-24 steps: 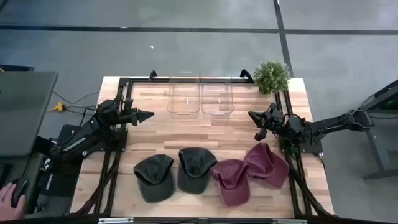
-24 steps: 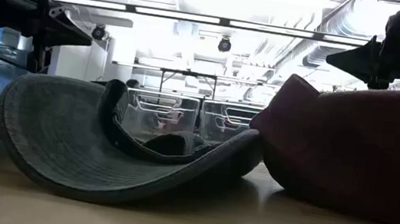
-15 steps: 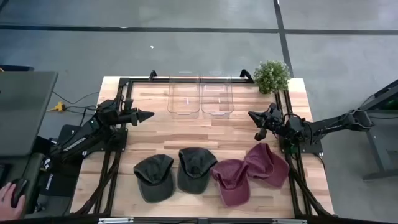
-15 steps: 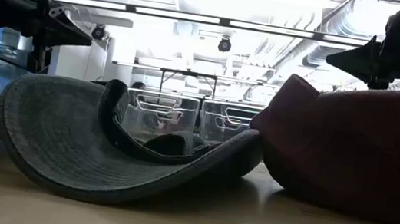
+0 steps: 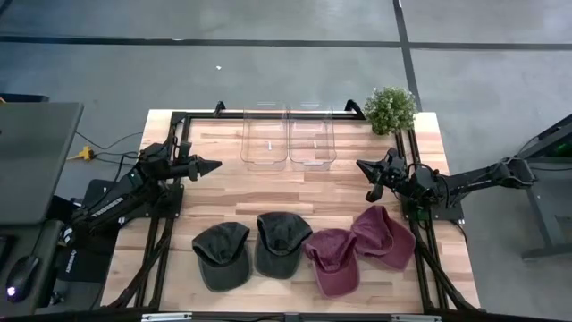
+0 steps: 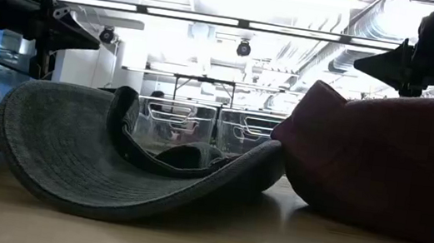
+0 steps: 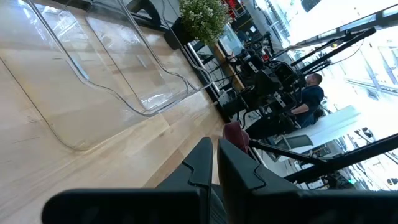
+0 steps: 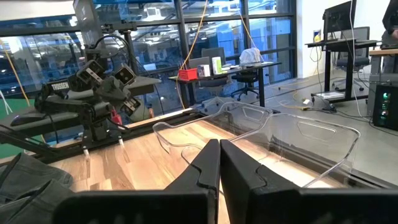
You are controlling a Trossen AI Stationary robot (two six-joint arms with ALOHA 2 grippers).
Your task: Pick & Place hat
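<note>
Several caps lie in a row near the table's front edge: two dark grey hats [image 5: 222,255] [image 5: 282,243] and two maroon hats [image 5: 332,259] [image 5: 384,236], each resting on the wood. In the low view a grey hat [image 6: 110,166] lies brim down beside a maroon one [image 6: 388,161]. My left gripper [image 5: 214,165] hovers shut at the left side, clear of everything. My right gripper [image 5: 360,165] hovers shut at the right side, above and behind the maroon hats.
Two clear plastic bins [image 5: 264,136] [image 5: 311,136] stand side by side at the table's far edge. A small potted plant [image 5: 391,109] sits at the far right corner. Bare wood lies between the bins and the hats.
</note>
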